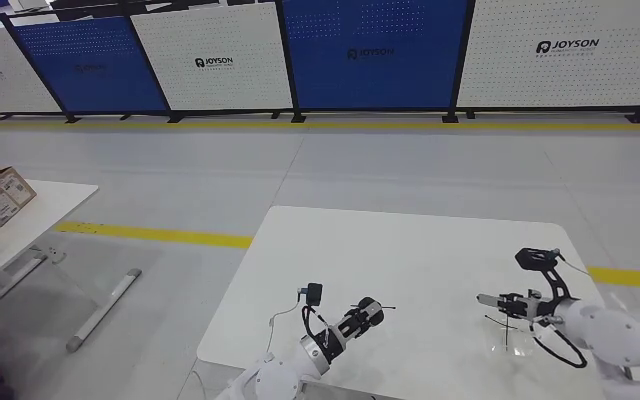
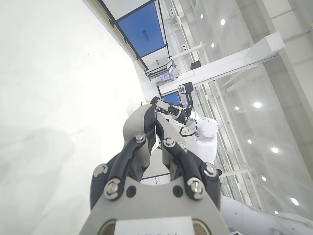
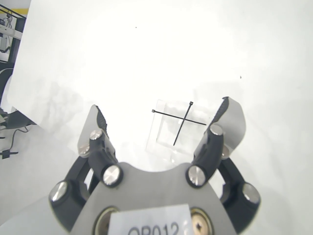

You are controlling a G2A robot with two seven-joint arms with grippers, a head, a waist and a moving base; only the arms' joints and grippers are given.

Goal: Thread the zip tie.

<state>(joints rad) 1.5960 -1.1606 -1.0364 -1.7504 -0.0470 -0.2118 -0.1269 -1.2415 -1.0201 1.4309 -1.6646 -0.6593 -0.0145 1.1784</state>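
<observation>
I note printed logos on the backdrop panels (image 1: 214, 62). Clear tray (image 3: 156, 135), near the tabletop (image 1: 400, 250) front right corner, holds two crossed zip ties (image 3: 184, 119). Right gripper (image 3: 161, 103) hovers above it, fingers spread wide. Left gripper (image 2: 154, 114), front left, is clamped on a third zip tie (image 1: 388, 308).

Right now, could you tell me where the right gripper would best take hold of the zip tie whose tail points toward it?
Probably that zip tie, on its tail stretch between the crossing and the tip, from above, the open right gripper straddling it. It lies flat on the clear tray, and that stretch is free of the second zip tie.
</observation>
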